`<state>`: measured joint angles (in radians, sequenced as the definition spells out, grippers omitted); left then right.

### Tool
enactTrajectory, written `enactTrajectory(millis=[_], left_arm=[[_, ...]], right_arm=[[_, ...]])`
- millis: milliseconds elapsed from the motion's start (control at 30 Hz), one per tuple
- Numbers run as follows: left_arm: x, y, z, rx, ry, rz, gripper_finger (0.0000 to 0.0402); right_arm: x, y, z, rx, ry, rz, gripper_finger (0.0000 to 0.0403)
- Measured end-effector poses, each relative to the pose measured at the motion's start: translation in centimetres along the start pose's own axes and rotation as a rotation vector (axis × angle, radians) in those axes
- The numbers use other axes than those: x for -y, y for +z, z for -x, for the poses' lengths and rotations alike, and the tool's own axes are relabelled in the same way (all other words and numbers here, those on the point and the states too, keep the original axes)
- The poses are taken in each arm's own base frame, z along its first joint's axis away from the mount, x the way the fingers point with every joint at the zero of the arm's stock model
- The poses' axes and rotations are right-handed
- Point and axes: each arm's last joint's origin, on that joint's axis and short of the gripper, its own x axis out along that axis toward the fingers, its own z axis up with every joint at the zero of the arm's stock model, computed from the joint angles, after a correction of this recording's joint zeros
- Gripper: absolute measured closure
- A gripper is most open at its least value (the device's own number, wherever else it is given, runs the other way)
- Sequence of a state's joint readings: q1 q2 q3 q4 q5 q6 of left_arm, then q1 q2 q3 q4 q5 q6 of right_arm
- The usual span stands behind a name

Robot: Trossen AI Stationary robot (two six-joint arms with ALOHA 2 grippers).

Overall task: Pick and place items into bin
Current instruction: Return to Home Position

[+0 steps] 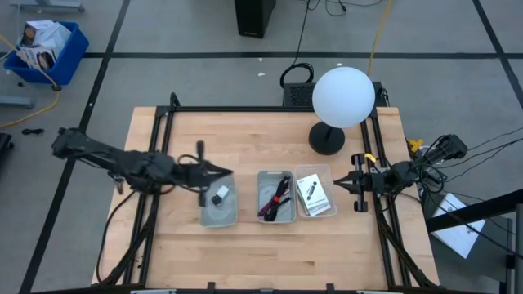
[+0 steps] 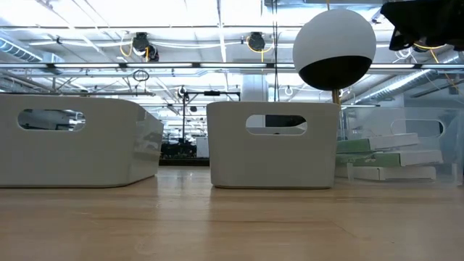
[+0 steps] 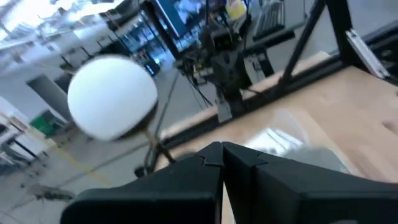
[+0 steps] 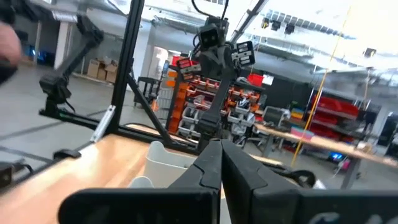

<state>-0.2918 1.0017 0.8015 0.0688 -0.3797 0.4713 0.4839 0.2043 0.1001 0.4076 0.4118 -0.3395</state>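
- Over one corner of the left gray bin (image 1: pixel 217 216) hangs the left claw (image 1: pixel 227 173), its two fingers pressed together and gripping nothing.
- Just below and beside that claw's tip, inside the same bin, lies a white block (image 1: pixel 222 193), with a small dark piece (image 1: pixel 215 200) just beside it.
- Further out from the left claw, past the bin's wall, stands the middle gray bin (image 1: pixel 276 217). It holds a dark-red strap (image 1: pixel 283 191) tangled with a black cable (image 1: pixel 269 206).
- At the opposite edge of the desk (image 1: pixel 261 139) sits the right claw (image 1: pixel 341 184), also closed and empty, pointing in toward the row of bins.
- Directly ahead of the right claw's tips, and near them, is the clear bin (image 1: pixel 314 170). White cards (image 1: pixel 313 196) with black print lie inside it, and it touches the middle bin's side.
- Off to one side of the right claw, towards the desk's far edge, stands a white globe lamp (image 1: pixel 343 96) on a dark round base. It is apart from all three bins.
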Motion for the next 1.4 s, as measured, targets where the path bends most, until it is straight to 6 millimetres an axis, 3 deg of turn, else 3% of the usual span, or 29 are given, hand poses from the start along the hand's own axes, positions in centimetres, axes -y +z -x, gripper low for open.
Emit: enactTrajectory(millis=[67, 200, 433, 500, 633, 833, 933, 1033, 1400], left_arm=[[-0.1, -1.2, 1.7, -0.030, -0.018, 0.020, 0.0397], [0.8, -6.0, 3.4, -0.044, -0.041, 0.093, 0.0396], [2.7, -12.7, 4.6, 0.174, -0.075, 0.298, 0.0397], [2.8, -13.7, 4.9, 0.223, -0.055, 0.331, 0.0397], [2.8, -14.5, 5.3, 0.266, -0.019, 0.348, 0.0397], [2.3, -13.7, 6.6, 0.325, 0.069, 0.293, 0.0398], [2.5, -14.0, 7.1, 0.273, 0.084, 0.288, 0.0399], [2.8, -14.3, 7.5, 0.228, 0.074, 0.300, 0.0399], [3.2, -15.0, 8.4, 0.150, 0.068, 0.248, 0.0400]], right_arm=[[0.0, -0.1, 0.0, -0.005, 0.002, -0.047, 0.0403], [-0.1, -0.3, 0.0, -0.026, 0.005, -0.082, 0.0403], [0.1, 0.2, 0.1, 0.072, -0.033, -0.077, 0.0403], [0.2, 0.1, 0.1, 0.056, -0.065, -0.118, 0.0403], [0.5, 0.1, 0.2, 0.049, -0.156, -0.195, 0.0403], [0.3, -0.4, 0.1, -0.021, -0.136, -0.184, 0.0403], [0.0, -0.5, 0.1, -0.132, -0.071, -0.195, 0.0403], [0.2, 0.1, 0.1, -0.128, -0.062, -0.225, 0.0403], [0.4, -1.0, -0.1, -0.082, -0.064, -0.252, 0.0403]])
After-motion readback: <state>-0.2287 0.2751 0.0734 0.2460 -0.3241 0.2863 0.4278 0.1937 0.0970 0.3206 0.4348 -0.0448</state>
